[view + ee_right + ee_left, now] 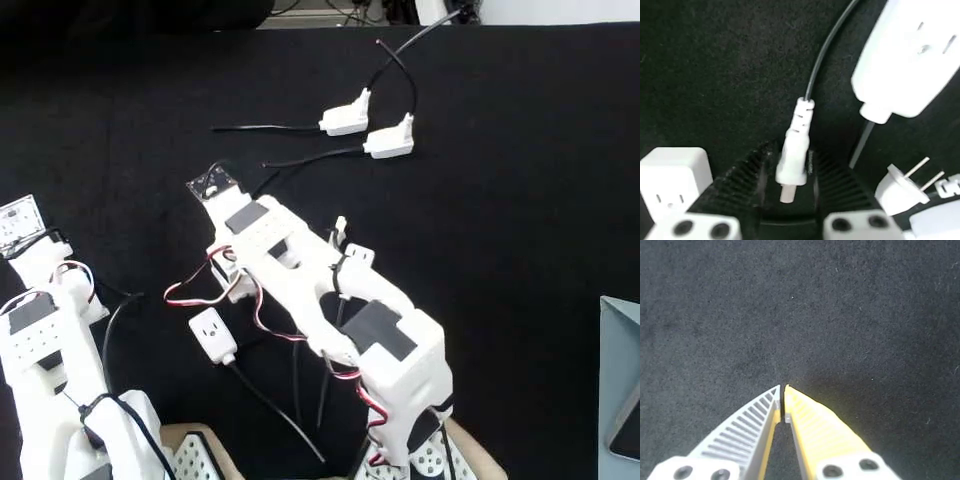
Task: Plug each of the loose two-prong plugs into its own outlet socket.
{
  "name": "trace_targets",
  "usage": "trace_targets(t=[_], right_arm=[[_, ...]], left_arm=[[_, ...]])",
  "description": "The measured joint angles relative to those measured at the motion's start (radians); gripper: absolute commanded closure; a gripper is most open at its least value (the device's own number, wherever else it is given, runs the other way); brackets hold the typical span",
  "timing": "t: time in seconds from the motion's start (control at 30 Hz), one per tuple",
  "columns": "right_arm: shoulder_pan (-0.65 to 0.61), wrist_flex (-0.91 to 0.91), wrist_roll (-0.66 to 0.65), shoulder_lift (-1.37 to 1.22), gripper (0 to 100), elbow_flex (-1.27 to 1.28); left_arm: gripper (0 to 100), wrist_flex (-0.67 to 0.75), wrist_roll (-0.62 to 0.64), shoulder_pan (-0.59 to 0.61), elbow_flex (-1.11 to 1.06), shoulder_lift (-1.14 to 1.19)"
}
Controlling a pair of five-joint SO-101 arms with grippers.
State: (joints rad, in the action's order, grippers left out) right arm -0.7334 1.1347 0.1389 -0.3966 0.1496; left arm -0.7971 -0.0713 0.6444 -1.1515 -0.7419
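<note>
Verify black ribbed right pincer (790, 156) clamped around white moulded two-prong plug (792, 160), black cord (827, 50) leading away, prong end not seated in any socket. Confirm white-and-yellow left pincer (782, 388) shut tip to tip on nothing, above black cloth surface (520, 200). Locate large white oblong outlet socket (910, 60) just beyond gripped plug. Locate white cube socket (672, 182) beside right pincer. Find second loose white plug (902, 187), prongs bare, on opposite side.

Smooth white plastic plug (794, 150) and outlet socket (910, 55) on matt black cloth (520, 250).
</note>
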Motion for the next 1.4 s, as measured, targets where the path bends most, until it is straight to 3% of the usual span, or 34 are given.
trace_targets(t=[0.23, 0.47, 0.67, 0.87, 1.1, 1.23, 1.4], right_arm=[[0.0, 0.06, 0.0, 0.043, 98.7, -0.002], [0.0, 0.152, 0.0, 0.288, 98.7, 0.002], [0.0, 0.195, -0.002, 0.569, 98.7, 0.083], [0.02, 0.198, -0.095, 0.862, 98.7, 0.19], [0.023, 0.009, -0.181, 1.065, 98.7, 0.42], [0.023, -0.144, -0.218, 1.125, 98.7, 0.582], [0.021, -0.259, -0.249, 1.158, 98.7, 0.692]], left_arm=[[97, 0.0, 0.0, 0.0, 0.0, 0.0], [97, 0.0, 0.0, -0.002, 0.0, 0.0], [97, -0.006, 0.0, -0.078, 0.04, -0.014], [97, -0.081, 0.0, -0.181, 0.104, -0.195], [97, -0.064, 0.0, -0.377, 0.08, -0.512], [97, 0.044, 0.0, -0.509, -0.04, -0.64], [97, 0.229, 0.003, -0.555, -0.23, -0.707]])
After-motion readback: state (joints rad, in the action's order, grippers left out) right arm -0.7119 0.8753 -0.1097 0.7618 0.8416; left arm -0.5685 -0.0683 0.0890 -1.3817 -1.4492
